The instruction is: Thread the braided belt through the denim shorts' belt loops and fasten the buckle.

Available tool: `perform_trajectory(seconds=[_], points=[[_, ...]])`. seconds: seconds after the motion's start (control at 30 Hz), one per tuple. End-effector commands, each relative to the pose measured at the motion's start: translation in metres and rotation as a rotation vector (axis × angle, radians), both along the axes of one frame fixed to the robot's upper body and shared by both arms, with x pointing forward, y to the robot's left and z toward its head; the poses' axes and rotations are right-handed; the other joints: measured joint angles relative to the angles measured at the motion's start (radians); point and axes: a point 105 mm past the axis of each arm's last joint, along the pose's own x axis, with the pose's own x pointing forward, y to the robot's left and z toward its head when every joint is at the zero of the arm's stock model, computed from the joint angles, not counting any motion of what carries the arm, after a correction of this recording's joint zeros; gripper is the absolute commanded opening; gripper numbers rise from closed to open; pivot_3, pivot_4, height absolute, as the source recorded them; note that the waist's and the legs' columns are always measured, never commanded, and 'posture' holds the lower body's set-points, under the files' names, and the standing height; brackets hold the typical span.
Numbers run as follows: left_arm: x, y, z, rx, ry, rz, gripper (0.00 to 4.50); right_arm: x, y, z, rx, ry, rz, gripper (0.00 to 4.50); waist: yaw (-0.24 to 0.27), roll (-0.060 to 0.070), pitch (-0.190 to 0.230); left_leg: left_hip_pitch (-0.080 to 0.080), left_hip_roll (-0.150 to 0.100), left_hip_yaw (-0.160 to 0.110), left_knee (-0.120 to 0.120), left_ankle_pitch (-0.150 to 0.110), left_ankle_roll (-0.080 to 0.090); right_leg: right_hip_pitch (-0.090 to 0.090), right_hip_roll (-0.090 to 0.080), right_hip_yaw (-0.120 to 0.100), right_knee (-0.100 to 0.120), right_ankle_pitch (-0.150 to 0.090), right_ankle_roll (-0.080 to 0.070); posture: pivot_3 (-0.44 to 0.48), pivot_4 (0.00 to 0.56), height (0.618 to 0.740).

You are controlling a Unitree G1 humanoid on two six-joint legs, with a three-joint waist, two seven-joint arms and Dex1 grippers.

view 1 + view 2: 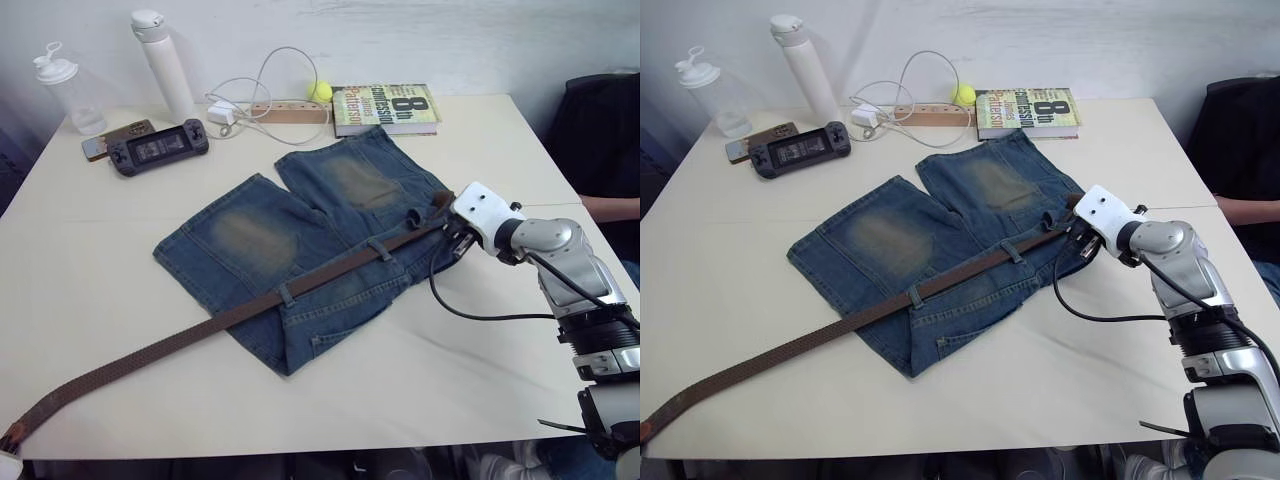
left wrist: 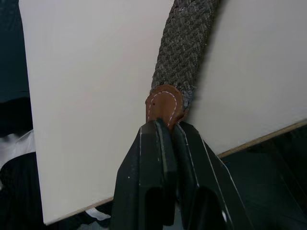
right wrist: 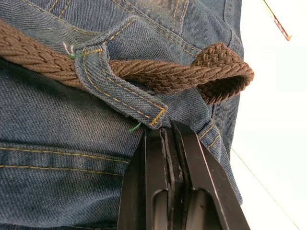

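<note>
**Soft belt, held at its tip**

The belt (image 1: 300,292) is soft and bendy — it will flop and fold if you push it, so pull it from an end. It lies across the shorts (image 1: 320,240) on the table (image 1: 120,300), under the loops (image 1: 381,248), with one end folded back by the last loop. The left gripper (image 2: 165,125) is pinched tight on the belt's leather tip at the table edge. The right gripper (image 3: 168,127) has its fingers pressed together on a thin pinch of the shorts' denim at the lower end of a loop.
</note>
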Motion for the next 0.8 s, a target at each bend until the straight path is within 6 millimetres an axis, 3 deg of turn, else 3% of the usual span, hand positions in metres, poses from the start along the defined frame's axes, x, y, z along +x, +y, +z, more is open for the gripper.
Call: perform_trajectory(seconds=[0.03,0.1,0.33,0.5,0.6,0.8], points=[[-0.055,0.018,-0.016,-0.005,0.115,0.237,0.0,0.0,-0.031,0.022,0.004,-0.068,-0.123,0.02,0.001,0.0,0.0,0.0,0.0,0.0,0.0,0.0,0.0,0.0,0.0,0.0,0.0,0.0,0.0,0.0,0.15,0.735],[-0.056,0.012,-0.021,-0.028,0.105,0.249,0.0,0.0,-0.03,0.022,0.006,-0.068,-0.123,0.02,0.001,0.0,0.0,0.0,0.0,0.0,0.0,0.0,0.0,0.0,0.0,0.0,0.0,0.0,0.0,0.0,0.15,0.735],[0.009,-0.06,-0.015,-0.219,-0.047,-0.157,0.0,0.001,-0.017,0.023,0.038,-0.063,-0.081,0.02,0.015,0.002,-0.001,0.0,0.0,0.0,0.001,0.0,0.0,0.0,-0.001,0.0,0.0,0.0,0.0,0.0,0.15,0.735],[0.027,-0.069,-0.002,-0.263,-0.126,-0.229,0.0,0.0,-0.007,0.024,0.059,-0.064,-0.04,0.02,0.028,0.003,-0.001,0.0,-0.001,0.0,0.001,0.0,0.0,0.0,-0.001,-0.001,-0.001,0.0,0.0,0.0,0.15,0.735],[0.025,-0.069,0.004,-0.322,-0.158,-0.254,1.17,-0.002,-0.002,0.025,0.064,-0.053,-0.008,0.0,0.027,0.002,-0.001,-0.001,-0.001,0.0,0.001,0.0,0.0,0.0,-0.001,-0.001,-0.001,0.0,0.0,0.0,0.15,0.735],[0.017,-0.087,0.006,-0.452,-0.073,-0.42,3.69,-0.008,0.003,0.032,0.054,-0.037,0.051,0.0,0.022,0.002,-0.001,-0.001,-0.001,0.0,0.002,0.0,0.0,0.0,-0.001,-0.001,-0.001,0.0,0.0,0.0,0.15,0.735]])
